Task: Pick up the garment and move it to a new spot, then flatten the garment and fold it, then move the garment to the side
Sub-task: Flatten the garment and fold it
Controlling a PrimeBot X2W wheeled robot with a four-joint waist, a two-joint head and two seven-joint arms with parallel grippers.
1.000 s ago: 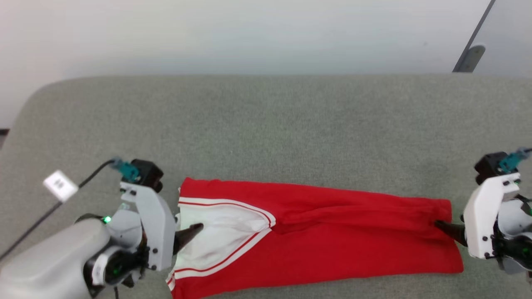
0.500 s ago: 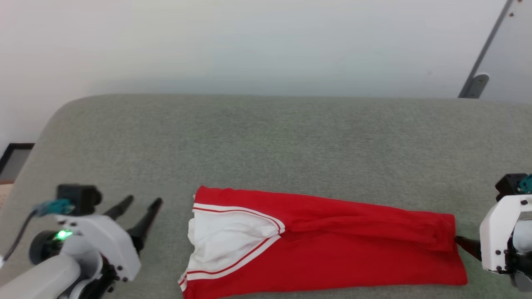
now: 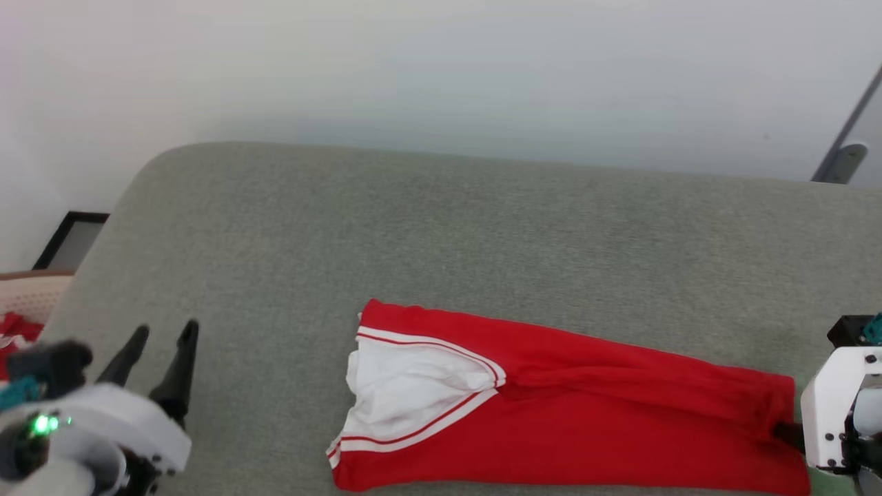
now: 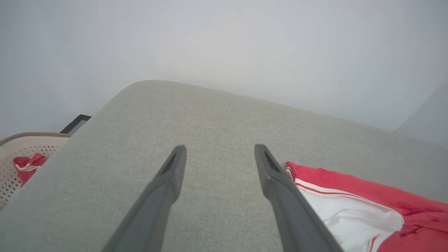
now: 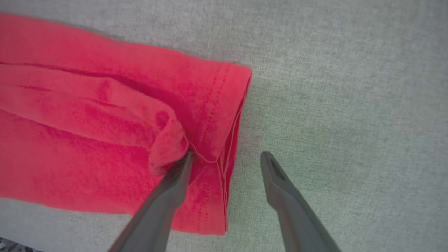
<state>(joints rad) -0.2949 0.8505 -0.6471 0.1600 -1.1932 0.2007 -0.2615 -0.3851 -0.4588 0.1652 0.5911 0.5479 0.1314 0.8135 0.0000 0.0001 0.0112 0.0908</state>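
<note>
**Item:** garment [image 3: 586,420], red, folded into a long strip, white sleeve [image 3: 413,393] uppermost at its left end. We find it low on the grey worktop [image 3: 441,227], centre to right in the head view.

**Open room:** we note bare surface from the strip to the far edge by the wall [image 3: 441,69], and leftward to the rounded corner. A beige basket [image 4: 21,147] holding red cloth sits beyond that corner.

**Left claw** [image 3: 165,329]: spread wide, empty, above bare worktop well left of the sleeve.

**Right claw** [image 5: 227,154]: spread wide, gripping nothing. One finger is at the hem fold, the other over bare worktop just beside it.

**Change:** a second ago the left claw's finger was above the sleeve. The right keeps to the hem. The head camera has turned.

**Obscured:** the strip's near edge is cut by the frame. We cannot tell whether the right finger's tip lies under the fold.
</note>
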